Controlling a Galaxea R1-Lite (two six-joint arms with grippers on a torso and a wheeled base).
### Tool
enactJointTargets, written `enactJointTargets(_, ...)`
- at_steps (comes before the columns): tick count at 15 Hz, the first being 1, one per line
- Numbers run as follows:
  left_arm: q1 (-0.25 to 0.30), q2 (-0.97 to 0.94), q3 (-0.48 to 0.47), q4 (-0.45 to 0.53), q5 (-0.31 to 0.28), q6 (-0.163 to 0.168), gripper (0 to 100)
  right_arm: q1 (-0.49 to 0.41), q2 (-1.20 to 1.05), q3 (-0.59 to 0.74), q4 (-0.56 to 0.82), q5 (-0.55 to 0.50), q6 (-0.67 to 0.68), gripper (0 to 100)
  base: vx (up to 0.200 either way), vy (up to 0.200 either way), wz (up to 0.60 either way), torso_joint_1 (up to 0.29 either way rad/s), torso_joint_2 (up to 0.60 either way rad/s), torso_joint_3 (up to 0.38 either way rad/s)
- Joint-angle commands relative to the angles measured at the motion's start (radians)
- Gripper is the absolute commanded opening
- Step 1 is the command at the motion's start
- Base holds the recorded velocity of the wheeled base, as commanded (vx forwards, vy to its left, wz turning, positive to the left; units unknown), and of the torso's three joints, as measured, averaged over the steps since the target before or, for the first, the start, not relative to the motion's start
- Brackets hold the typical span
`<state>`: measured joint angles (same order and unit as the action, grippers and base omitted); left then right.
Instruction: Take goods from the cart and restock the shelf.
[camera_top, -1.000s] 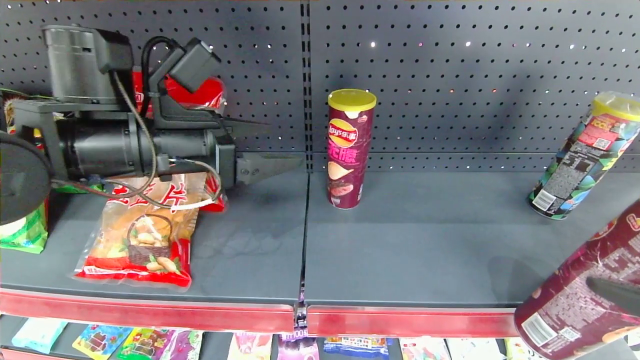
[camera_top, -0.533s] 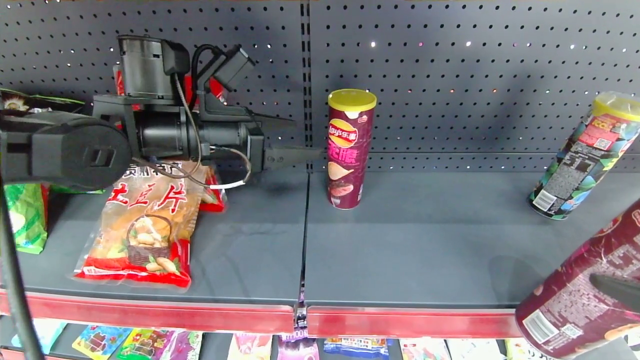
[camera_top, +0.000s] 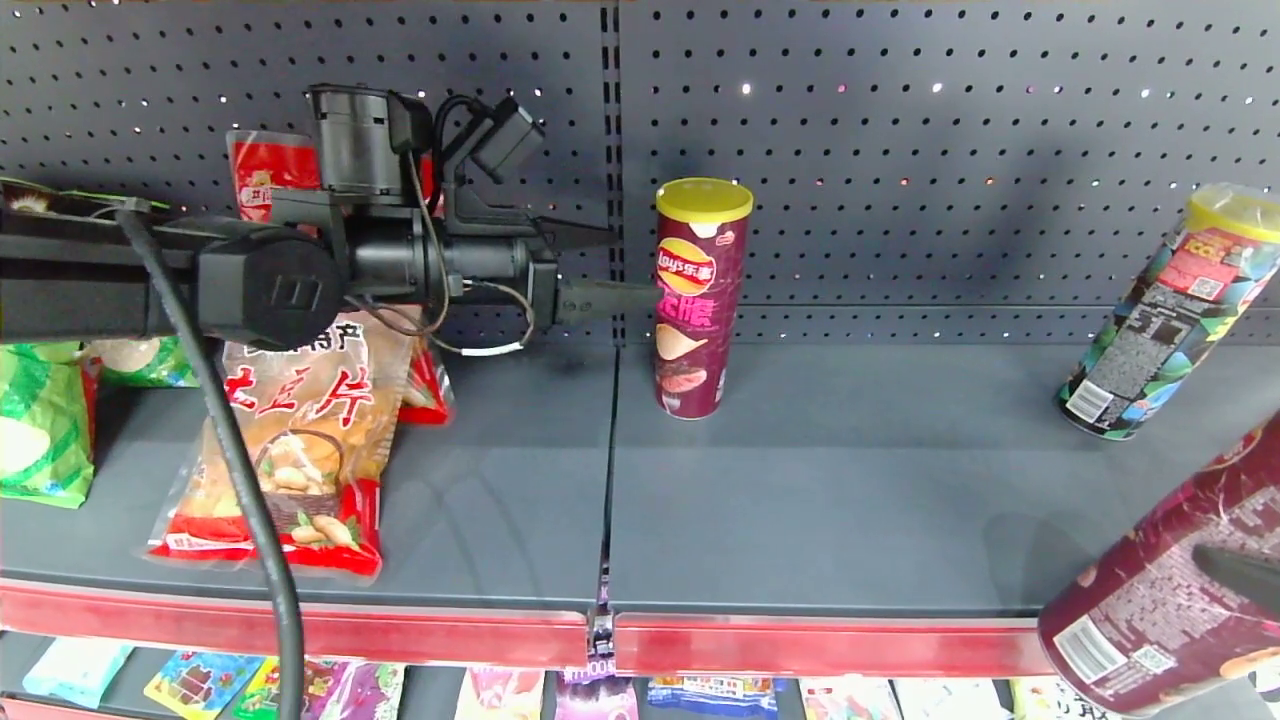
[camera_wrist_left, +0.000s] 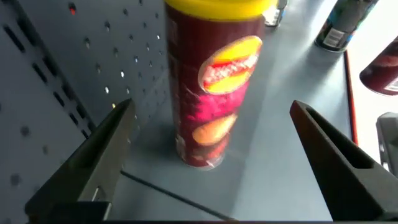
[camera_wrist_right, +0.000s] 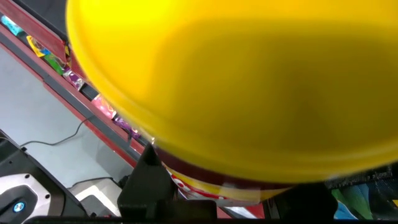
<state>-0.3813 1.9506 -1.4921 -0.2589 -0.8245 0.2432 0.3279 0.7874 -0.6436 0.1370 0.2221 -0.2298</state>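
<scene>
left gripper (camera_top: 630, 268), jaws spread wide, brackets the upright purple chip can (camera_top: 690, 300) at the shelf's (camera_top: 850, 480) centre back. right gripper (camera_wrist_right: 227, 193) pinches a tilted maroon chip can (camera_top: 1160, 590) off the front right corner. likely step: placement, which calls for carrying it over bare shelf and standing it upright.

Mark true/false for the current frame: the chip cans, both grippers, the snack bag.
1. The purple can stands upright on the shelf. True.
2. The left gripper is shut on the purple can. False: its fingers are open and the can is unclamped.
3. The right gripper holds a dark red can. True.
4. The snack bag hangs from the pegboard. False: it lies on the shelf.
</scene>
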Motion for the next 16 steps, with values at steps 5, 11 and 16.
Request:
enactJointTargets(5,0.001,0.074,-0.077,0.000,-0.038,0.005,100,-0.001,-0.014,0.002,0.001,0.000,0.001,0,0.000,0.000,0.00,0.000,0.00,0.000)
enactJointTargets(11,0.001,0.152,-0.169,0.000,-0.079,0.005,100,0.000,-0.014,0.002,0.001,0.000,0.001,0,0.000,0.000,0.00,0.000,0.00,0.000)
enactJointTargets(16,-0.005,0.182,-0.209,0.000,-0.088,0.005,100,-0.001,-0.014,0.004,0.001,0.000,0.015,0,0.000,0.000,0.00,0.000,0.00,0.000)
